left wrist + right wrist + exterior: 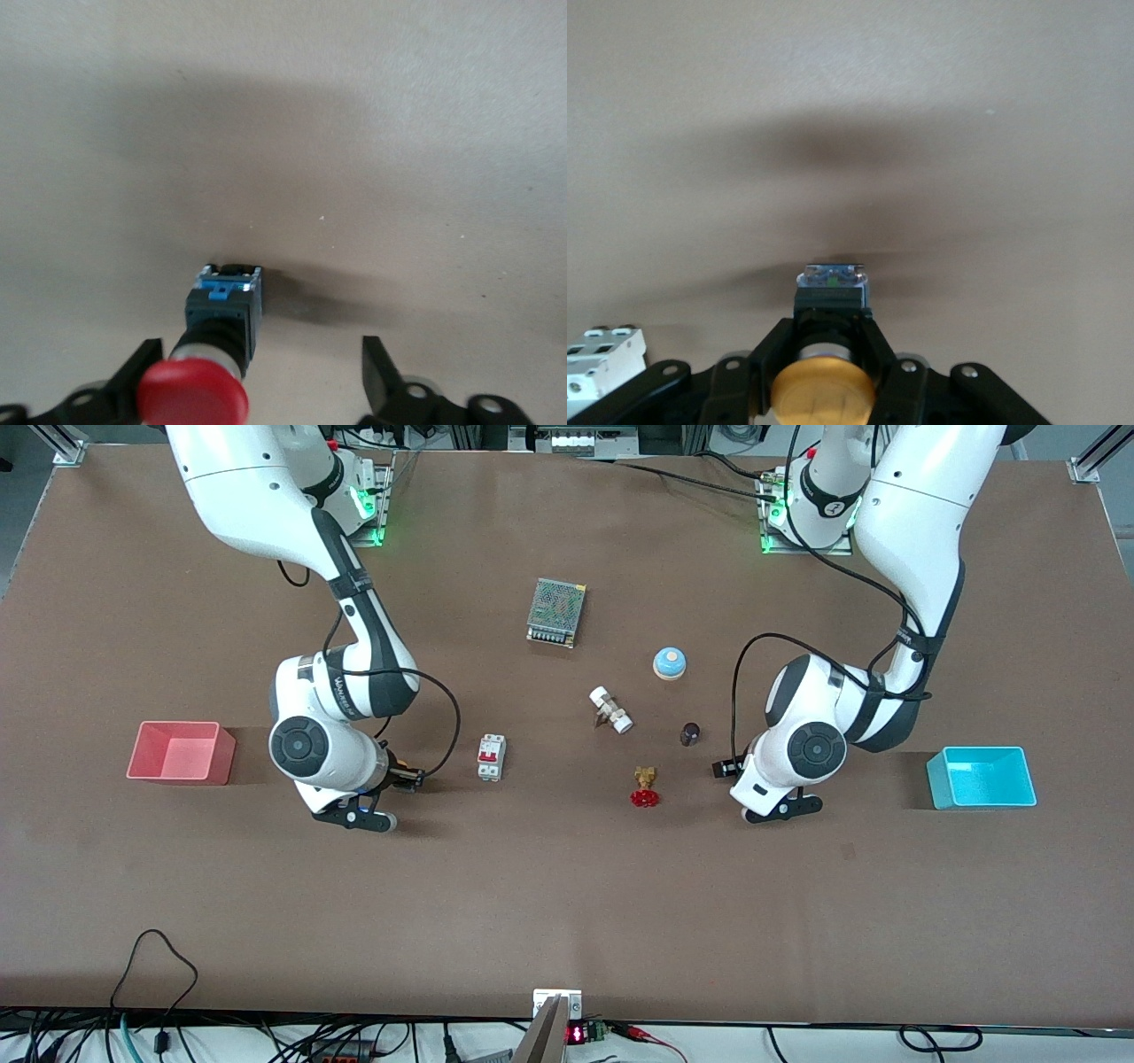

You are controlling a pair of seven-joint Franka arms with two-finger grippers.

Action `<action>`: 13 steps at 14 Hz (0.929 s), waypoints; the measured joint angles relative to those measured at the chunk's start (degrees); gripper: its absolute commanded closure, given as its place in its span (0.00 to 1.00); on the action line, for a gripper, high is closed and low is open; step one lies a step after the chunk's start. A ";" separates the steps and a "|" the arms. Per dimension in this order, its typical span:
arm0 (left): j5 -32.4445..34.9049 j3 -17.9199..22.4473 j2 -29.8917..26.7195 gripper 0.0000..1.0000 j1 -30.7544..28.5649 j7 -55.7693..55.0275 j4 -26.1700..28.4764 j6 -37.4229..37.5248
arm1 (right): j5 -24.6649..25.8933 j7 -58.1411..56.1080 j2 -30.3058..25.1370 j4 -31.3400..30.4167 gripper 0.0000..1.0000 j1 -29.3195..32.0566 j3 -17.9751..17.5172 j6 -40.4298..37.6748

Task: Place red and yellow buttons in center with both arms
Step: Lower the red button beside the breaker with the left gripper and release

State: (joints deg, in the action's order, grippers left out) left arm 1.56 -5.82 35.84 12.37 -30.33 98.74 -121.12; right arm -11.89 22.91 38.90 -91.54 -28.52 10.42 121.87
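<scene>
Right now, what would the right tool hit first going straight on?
Likely just tabletop: the right tool, shut on the yellow button, faces bare surface; the circuit breaker sits off-line. Depth unclear.

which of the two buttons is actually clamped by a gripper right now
The yellow button: the right gripper is shut on its body. The red button sits between the left gripper's open fingers, unclamped.
</scene>
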 measured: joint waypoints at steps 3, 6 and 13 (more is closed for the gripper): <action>5.31 0.16 -3.82 0.00 -0.09 0.16 -2.47 7.67 | -0.01 0.39 0.77 0.01 0.84 -0.39 0.00 0.37; 8.55 0.19 -7.51 0.00 -0.11 2.00 -4.98 14.52 | -0.01 0.39 1.00 0.06 0.21 -0.39 0.08 0.60; 8.68 0.62 -12.57 0.00 -3.39 19.02 -19.29 32.26 | -0.03 1.27 -1.32 1.39 0.00 -0.40 0.40 -0.27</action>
State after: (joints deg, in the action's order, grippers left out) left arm 10.24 -5.20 23.27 8.98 -11.31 79.46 -88.86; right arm -11.92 24.18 37.58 -90.15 -28.92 10.82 121.61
